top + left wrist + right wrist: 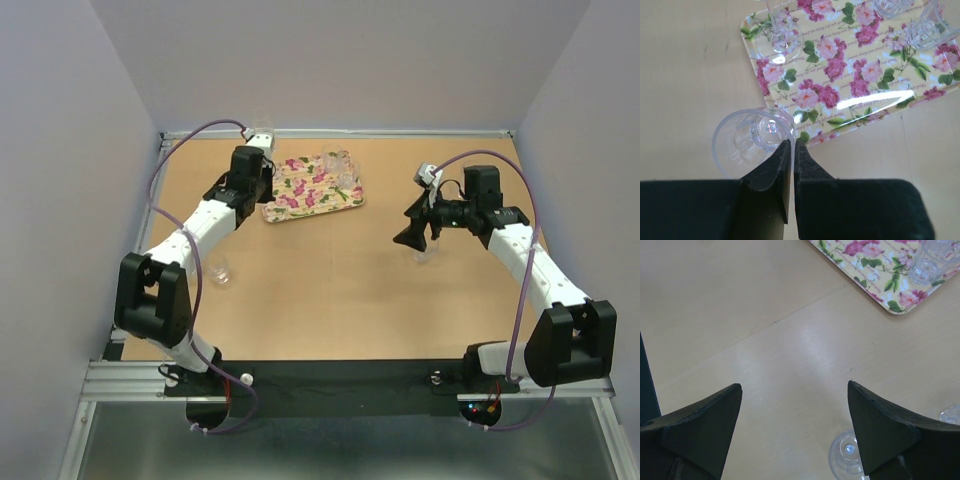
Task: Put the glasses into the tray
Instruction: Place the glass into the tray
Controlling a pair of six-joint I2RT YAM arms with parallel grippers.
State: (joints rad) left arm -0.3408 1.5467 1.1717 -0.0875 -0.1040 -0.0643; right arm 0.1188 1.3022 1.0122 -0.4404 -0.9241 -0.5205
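The flowered tray (300,200) lies at the back left of the table and also shows in the left wrist view (855,75). My left gripper (792,142) is shut on the rim of a clear glass (747,145), held at the tray's near left corner; it sits at the tray's left edge in the top view (267,190). Other glasses stand on the tray (927,32) (342,165). My right gripper (795,385) is open and empty above bare table (413,236). A glass (845,456) stands just under its right finger.
One more glass (222,271) stands on the table beside my left arm. Another glass (952,415) shows at the right edge of the right wrist view. The tray's corner (880,275) lies beyond my right gripper. Walls enclose the table on three sides.
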